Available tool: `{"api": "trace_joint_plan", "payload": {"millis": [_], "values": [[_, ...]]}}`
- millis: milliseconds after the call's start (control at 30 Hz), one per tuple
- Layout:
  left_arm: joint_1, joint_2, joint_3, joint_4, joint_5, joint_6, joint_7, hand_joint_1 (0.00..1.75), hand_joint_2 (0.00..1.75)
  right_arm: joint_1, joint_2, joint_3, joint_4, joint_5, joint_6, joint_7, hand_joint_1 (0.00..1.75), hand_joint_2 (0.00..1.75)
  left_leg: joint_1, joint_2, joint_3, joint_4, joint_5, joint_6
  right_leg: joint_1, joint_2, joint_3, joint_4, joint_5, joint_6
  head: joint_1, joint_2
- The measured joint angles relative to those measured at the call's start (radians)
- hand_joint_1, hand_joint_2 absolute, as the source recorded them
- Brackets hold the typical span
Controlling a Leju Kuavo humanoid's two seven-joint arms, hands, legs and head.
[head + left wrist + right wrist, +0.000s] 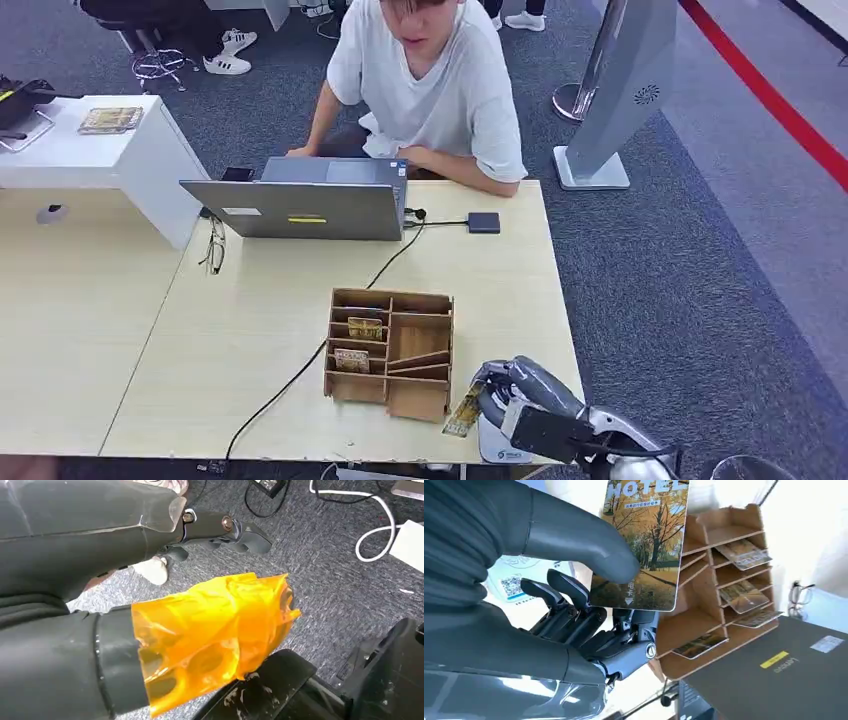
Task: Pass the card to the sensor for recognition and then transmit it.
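Pinching the card (644,545) between thumb and fingers, right hand (500,392) at lower right | above white sensor (500,445), face exposed for reading | left hand (220,535): state indeterminate

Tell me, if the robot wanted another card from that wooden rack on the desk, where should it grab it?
Probably by the card's free upper edge, coming from above the wooden rack. The cards lean in open-topped slots with walls around their lower parts, so only the top is exposed. The right hand already holds a hotel card, pinched under its thumb.
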Motion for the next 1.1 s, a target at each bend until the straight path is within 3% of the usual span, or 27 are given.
{"api": "trace_joint_plan", "payload": {"millis": [200, 633, 1100], "values": [[0.001, 0.002, -0.009, 0.000, 0.007, 0.002, -0.002, 0.00, 0.00, 0.008, 0.002, -0.016, -0.044, -0.059, 0.015, -0.089, 1.75, 1.75, 0.000, 0.000, 0.000, 0.000, 0.000, 0.000, 0.000, 0.000, 0.000, 0.000, 0.000, 0.000, 0.000, 0.000], [0.007, 0.007, -0.026, 0.000, 0.027, 0.009, -0.005, 0.00, 0.00, 0.013, 0.061, -0.023, -0.175, -0.144, -0.022, -0.196, 1.75, 1.75, 0.000, 0.000, 0.000, 0.000, 0.000, 0.000, 0.000, 0.000, 0.000, 0.000, 0.000, 0.000, 0.000, 0.000], [0.004, 0.008, -0.040, 0.000, 0.029, 0.000, -0.010, 0.00, 0.00, -0.053, 0.108, -0.023, -0.235, -0.139, -0.068, -0.216, 1.75, 1.75, 0.000, 0.000, 0.000, 0.000, 0.000, 0.000, 0.000, 0.000, 0.000, 0.000, 0.000, 0.000, 0.000, 0.000]]}}
